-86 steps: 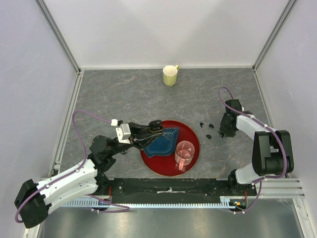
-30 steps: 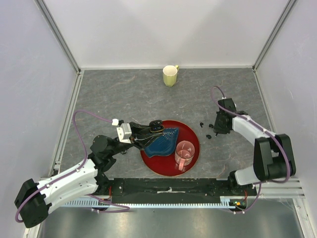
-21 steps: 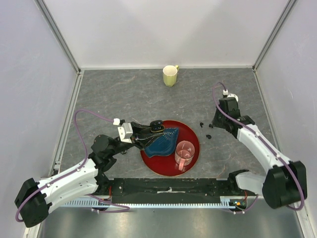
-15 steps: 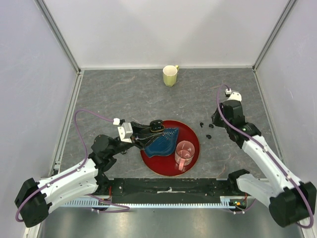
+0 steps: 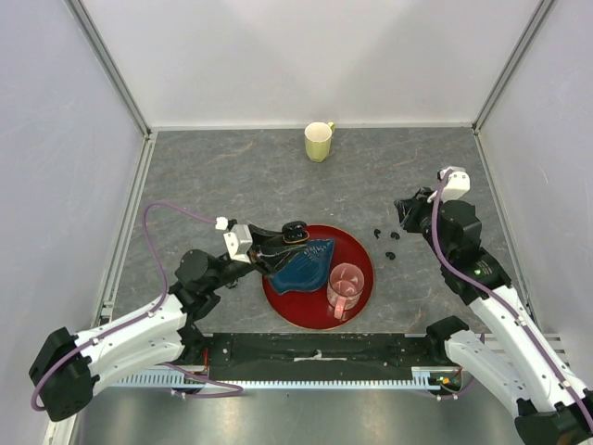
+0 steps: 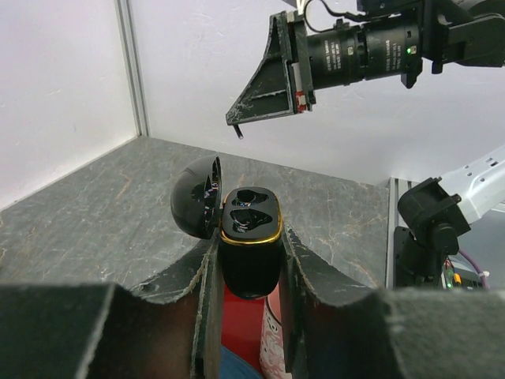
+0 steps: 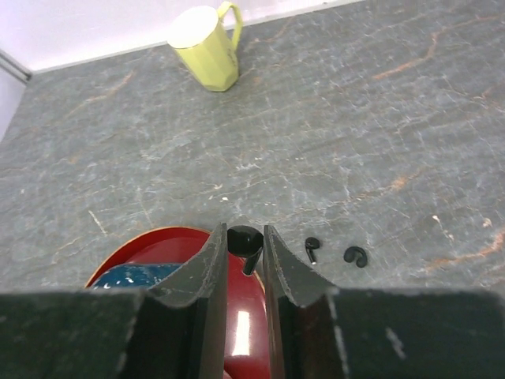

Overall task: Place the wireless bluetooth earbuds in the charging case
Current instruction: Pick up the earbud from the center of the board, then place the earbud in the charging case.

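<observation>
From above, the loose earbuds [image 5: 393, 235] are mere specks, shapes unreadable, while in the left wrist view the fingers [image 6: 158, 308] and case [image 6: 249, 253] hide most of the plate [image 6: 241, 328].

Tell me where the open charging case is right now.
The charging case is near the centre of the top view, clamped in the left gripper over the upper left edge of the red plate.
</observation>
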`<state>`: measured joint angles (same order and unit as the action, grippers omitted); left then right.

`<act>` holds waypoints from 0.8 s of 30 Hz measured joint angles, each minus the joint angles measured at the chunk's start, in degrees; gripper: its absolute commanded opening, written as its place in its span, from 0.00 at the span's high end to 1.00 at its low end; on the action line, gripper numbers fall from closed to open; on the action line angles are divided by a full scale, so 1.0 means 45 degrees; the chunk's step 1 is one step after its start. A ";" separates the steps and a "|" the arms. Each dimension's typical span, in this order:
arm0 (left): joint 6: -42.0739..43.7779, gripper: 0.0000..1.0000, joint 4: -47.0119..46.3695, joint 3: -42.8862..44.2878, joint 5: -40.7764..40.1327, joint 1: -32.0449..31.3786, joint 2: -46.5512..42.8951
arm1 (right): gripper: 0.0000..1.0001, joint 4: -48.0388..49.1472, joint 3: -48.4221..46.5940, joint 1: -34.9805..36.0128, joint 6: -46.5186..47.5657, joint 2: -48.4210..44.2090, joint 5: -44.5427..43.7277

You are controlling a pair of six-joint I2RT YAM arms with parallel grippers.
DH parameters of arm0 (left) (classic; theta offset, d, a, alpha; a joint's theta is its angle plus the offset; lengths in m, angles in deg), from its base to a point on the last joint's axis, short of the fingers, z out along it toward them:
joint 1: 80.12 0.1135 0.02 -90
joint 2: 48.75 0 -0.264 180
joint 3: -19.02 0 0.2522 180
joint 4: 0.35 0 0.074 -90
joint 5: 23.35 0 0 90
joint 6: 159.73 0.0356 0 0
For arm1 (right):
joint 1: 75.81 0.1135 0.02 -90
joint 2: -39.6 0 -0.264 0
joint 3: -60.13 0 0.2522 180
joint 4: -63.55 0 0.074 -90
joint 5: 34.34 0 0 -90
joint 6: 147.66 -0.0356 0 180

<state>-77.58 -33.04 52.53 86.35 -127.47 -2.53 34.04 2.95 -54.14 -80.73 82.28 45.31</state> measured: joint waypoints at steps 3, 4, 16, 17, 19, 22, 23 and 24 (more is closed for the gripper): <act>-0.0015 0.98 -0.0019 0.0000 -0.0034 0.0000 0.0092 | 1.00 0.0253 -0.0039 0.0087 0.0005 -0.0155 0.0345; -0.0019 0.98 -0.0058 0.0000 -0.0039 0.0000 0.0131 | 1.00 0.0374 -0.0078 0.0121 0.0000 -0.0199 0.0486; -0.0039 0.98 -0.0228 0.0000 -0.0039 0.0000 0.0763 | 1.00 0.2482 -0.0568 0.0432 -0.0151 -0.0447 0.2958; -0.0044 0.98 -0.0282 0.0000 -0.0039 0.0000 0.0811 | 1.00 0.2637 -0.0588 0.0461 -0.0165 -0.0447 0.3113; -0.0044 0.98 -0.0374 0.0000 -0.0034 0.0000 0.0874 | 1.00 0.2973 -0.0636 0.0563 -0.0199 -0.0413 0.3526; -0.0044 0.98 -0.0471 0.0005 -0.0024 0.0000 0.0918 | 1.00 0.3385 -0.0738 0.0816 -0.0233 -0.0282 0.4031; -0.0044 0.98 -0.0481 0.0005 -0.0024 0.0000 0.0923 | 1.00 0.3483 -0.0787 0.0937 -0.0248 -0.0175 0.4172; -0.0044 0.98 -0.0491 0.0005 -0.0024 0.0000 0.0923 | 1.00 0.3570 -0.0850 0.1069 -0.0248 -0.0073 0.4303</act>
<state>-77.78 -35.25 52.55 86.24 -127.47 1.62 50.10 -0.87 -49.33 -81.85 81.95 64.68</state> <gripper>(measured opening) 0.350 0.263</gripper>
